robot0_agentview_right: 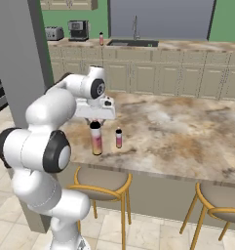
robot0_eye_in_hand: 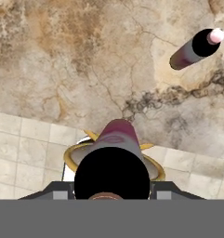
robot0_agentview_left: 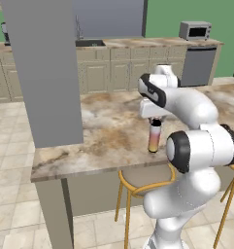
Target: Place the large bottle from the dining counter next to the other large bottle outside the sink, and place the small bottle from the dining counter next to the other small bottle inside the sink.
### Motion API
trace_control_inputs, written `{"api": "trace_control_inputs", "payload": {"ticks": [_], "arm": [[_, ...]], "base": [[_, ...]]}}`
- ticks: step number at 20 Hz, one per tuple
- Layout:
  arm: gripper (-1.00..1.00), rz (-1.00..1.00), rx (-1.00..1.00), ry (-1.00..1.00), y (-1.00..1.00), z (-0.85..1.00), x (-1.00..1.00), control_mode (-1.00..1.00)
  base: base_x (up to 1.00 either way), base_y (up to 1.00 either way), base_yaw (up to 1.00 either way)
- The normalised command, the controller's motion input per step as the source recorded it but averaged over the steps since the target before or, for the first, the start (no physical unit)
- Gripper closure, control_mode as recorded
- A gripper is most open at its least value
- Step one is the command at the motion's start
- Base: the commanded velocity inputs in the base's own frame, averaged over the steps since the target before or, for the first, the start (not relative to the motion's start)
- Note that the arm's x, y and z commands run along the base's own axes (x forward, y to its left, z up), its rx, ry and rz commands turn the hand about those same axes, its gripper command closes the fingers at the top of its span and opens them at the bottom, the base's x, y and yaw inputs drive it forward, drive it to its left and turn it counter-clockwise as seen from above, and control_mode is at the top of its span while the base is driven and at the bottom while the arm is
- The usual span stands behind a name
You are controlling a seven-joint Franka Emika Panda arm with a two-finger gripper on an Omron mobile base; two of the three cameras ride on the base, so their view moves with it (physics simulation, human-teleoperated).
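Marble-look stone tops the dining counter (robot0_agentview_left: 108, 131), a long brown-beige slab with round yellow-framed stools (robot0_agentview_right: 103, 181) tucked under its near edge. Above that slab, close to the near edge, hangs the large bottle (robot0_agentview_right: 96, 139), upright, with a black cap and upper part and a body fading from pink to yellow-orange. The white arm reaches down over it, and the gripper (robot0_agentview_right: 95, 122) sits right at the bottle's cap; from the left base camera the same bottle (robot0_agentview_left: 154, 136) shows just below the hand, its foot clear of the stone. In the hand camera the black cap (robot0_eye_in_hand: 112, 175) lies between the two finger tips with the bottle's body running away beneath it, so the fingers stand partly closed on either side of the cap and hold it. Just beside the large bottle stands the small bottle (robot0_agentview_right: 119, 138), also upright, with a pale cap, dark neck and reddish body, about half as tall; the two do not touch. The hand camera shows it (robot0_eye_in_hand: 194, 49) up to the right of the large one. Far behind, along the back wall, the kitchen counter (robot0_agentview_right: 197, 46) holds the sink (robot0_agentview_right: 133, 43) with its faucet, and the other large bottle (robot0_agentview_right: 101, 38) stands on the counter to its left.
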Motion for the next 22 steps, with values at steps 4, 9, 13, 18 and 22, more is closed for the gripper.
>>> {"api": "trace_control_inputs", "payload": {"ticks": [4,9,13,18,22], "arm": [[1.00,0.02,0.00,0.00,0.02,0.26,-0.35,-1.00],[1.00,0.00,0.00,0.00,0.10,0.26,-0.41,-1.00],[1.00,0.00,0.00,0.00,0.20,0.18,-0.65,-1.00],[1.00,0.00,0.00,-0.01,0.24,0.18,-0.70,-1.00],[1.00,0.00,0.01,-0.18,0.13,0.20,-0.42,-1.00]], "base": [[0.00,0.00,0.00],[0.00,0.00,0.00],[0.00,0.00,0.00],[0.00,0.00,0.00],[0.00,0.00,0.00]]}}
